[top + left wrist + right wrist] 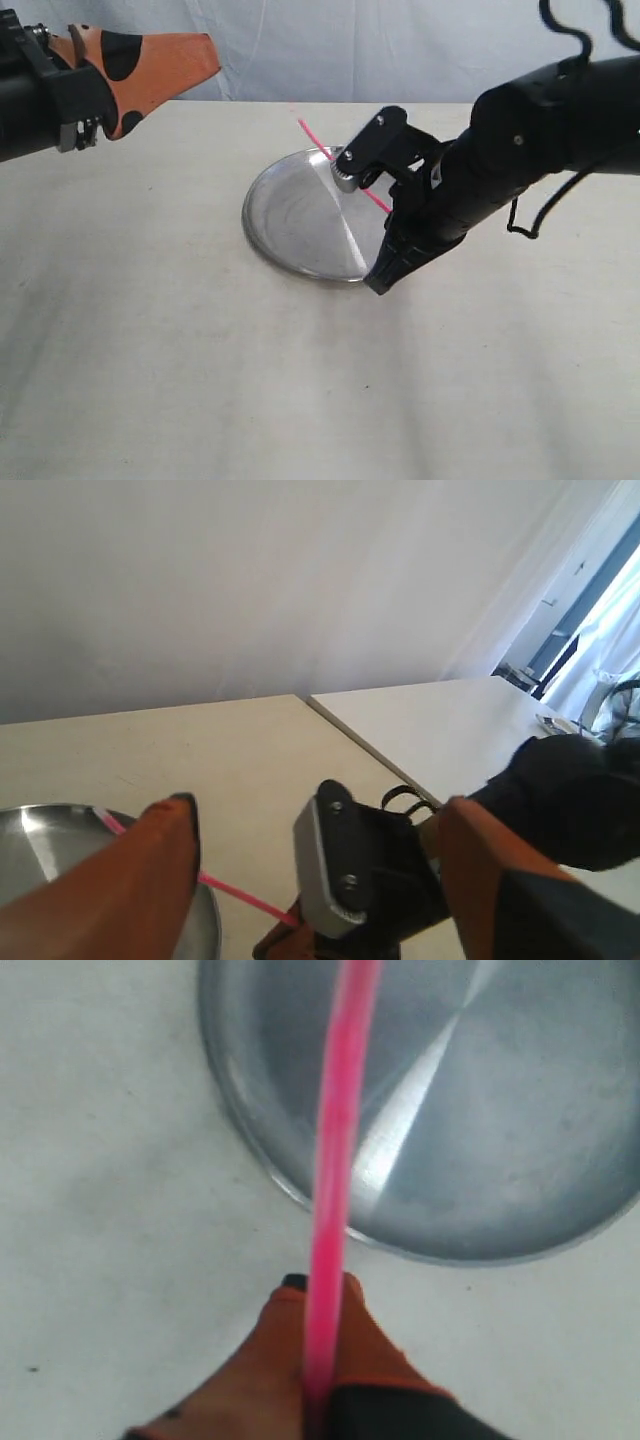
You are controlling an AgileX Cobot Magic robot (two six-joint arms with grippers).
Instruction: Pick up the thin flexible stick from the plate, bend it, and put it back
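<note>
The thin pink stick (340,162) slants up off the table over the far right rim of the round silver plate (300,215). My right gripper (388,208) is shut on its lower end; the arm and wrist camera mostly hide the fingers there. In the right wrist view the orange fingers (290,1360) pinch the stick (335,1160), which runs out over the plate (520,1110). My left gripper (200,60) hovers high at the far left, open and empty. Its wrist view (320,880) shows the stick (240,895), the plate (40,840) and the right arm's camera mount (340,870).
A beige table (200,380) carries the plate, with a white curtain behind it. The left wrist view shows a second table top (450,720) butting against this one beyond the right arm.
</note>
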